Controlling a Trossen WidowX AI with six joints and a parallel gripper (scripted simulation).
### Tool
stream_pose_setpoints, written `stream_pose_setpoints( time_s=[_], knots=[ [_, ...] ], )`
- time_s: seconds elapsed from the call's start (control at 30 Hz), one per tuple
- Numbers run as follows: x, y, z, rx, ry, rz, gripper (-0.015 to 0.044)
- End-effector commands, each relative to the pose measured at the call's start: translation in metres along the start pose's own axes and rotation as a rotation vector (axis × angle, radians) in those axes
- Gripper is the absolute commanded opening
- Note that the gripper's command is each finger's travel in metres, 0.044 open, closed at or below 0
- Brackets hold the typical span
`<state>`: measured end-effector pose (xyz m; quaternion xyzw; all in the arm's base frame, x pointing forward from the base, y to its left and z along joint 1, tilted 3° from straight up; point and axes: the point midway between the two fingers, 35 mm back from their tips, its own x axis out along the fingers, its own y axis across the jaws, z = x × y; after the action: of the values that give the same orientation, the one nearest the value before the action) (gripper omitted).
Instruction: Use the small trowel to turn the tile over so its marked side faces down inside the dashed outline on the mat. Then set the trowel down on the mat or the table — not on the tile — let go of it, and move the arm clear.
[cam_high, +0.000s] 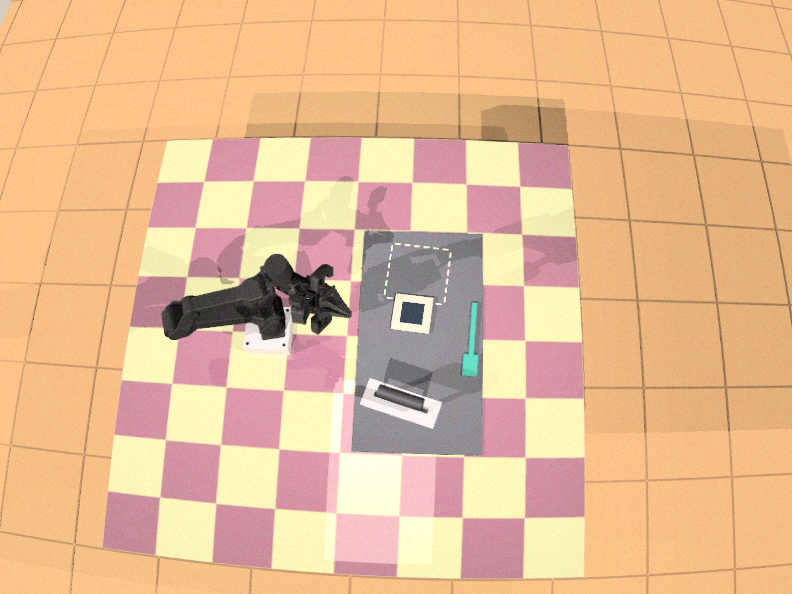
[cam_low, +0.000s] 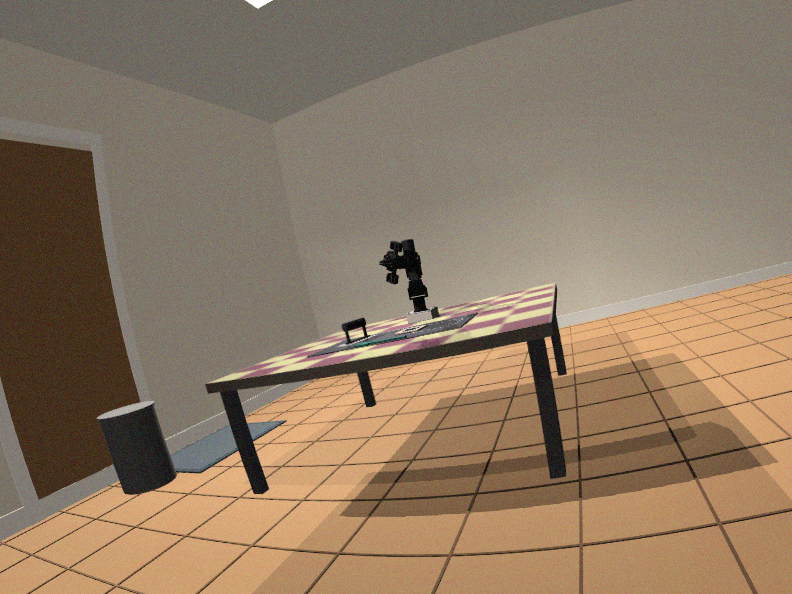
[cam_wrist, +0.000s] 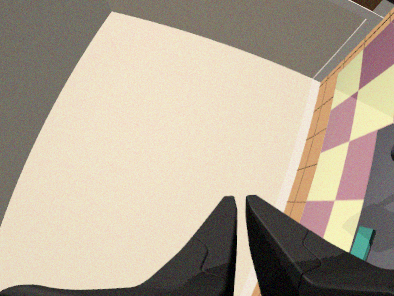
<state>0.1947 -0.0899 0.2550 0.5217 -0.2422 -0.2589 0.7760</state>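
Note:
The tile (cam_high: 411, 313), cream with a dark blue square facing up, lies flat on the grey mat (cam_high: 460, 409), just in front of the white dashed outline (cam_high: 422, 246). The teal trowel (cam_high: 472, 338) (cam_wrist: 362, 244) lies on the mat to the right of the tile, with its blade toward the front. My gripper (cam_high: 344, 312) (cam_low: 387, 261) (cam_wrist: 240, 205) is shut with nothing between the fingers. It hangs high above the table, left of the mat and well apart from the trowel and the tile.
A white base with a dark handle-like bar (cam_high: 399, 399) (cam_low: 353, 330) stands on the front part of the mat. The arm's white base (cam_high: 268, 338) sits left of the mat. A dark bin (cam_low: 135, 444) stands on the floor by the door.

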Motion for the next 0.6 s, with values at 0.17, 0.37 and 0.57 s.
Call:
stream_pose_setpoints(
  time_s=[0.17,0.37,0.57],
  knots=[
    [0.0000,0.0000,0.0000,0.000,0.000,0.000,0.0000],
    [0.0000,0.0000,0.0000,0.000,0.000,0.000,0.0000],
    [0.0004,0.0003,-0.0001,-0.005,0.001,-0.002,0.0153]
  ],
)
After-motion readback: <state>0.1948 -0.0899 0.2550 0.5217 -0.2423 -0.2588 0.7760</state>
